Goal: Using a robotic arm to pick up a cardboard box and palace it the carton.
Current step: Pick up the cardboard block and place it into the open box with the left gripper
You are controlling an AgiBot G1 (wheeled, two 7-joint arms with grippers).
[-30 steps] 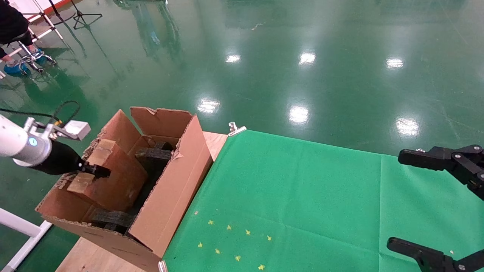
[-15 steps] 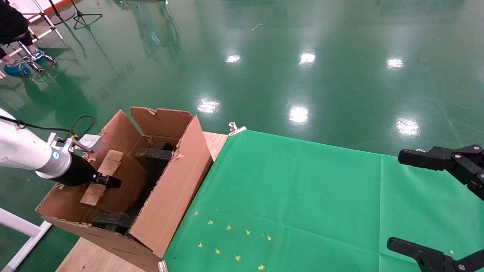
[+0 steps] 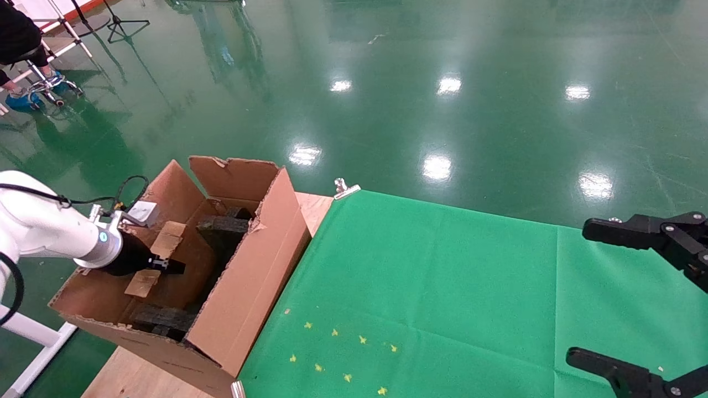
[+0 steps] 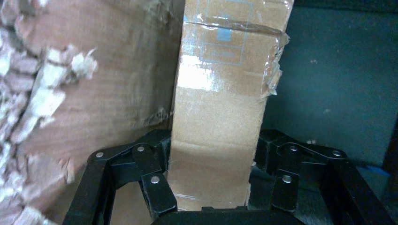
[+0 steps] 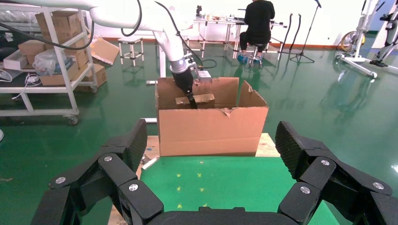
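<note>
The large brown carton (image 3: 243,293) stands at the table's left end, flaps up, dark foam blocks (image 3: 221,226) inside. My left gripper (image 3: 166,266), on the white arm, reaches down into it and is shut on the small taped cardboard box (image 3: 160,251), held edge-up low inside. In the left wrist view the box (image 4: 220,117) runs between my black fingers (image 4: 155,187), with the carton's torn inner wall (image 4: 94,93) beside it. In the right wrist view the carton (image 5: 211,129) and the box (image 5: 204,99) show far off. My right gripper (image 5: 211,164) is open and empty over the green cloth.
The green cloth (image 3: 442,287) covers the table right of the carton, with small yellow marks (image 3: 343,354) near the front. A metal clip (image 3: 345,189) holds the cloth's far corner. A white frame (image 3: 33,337) stands left of the table. A person sits far off (image 5: 256,21).
My left gripper has lowered the cardboard box deeper into the carton and turned it more edge-on. The right gripper has not moved.
</note>
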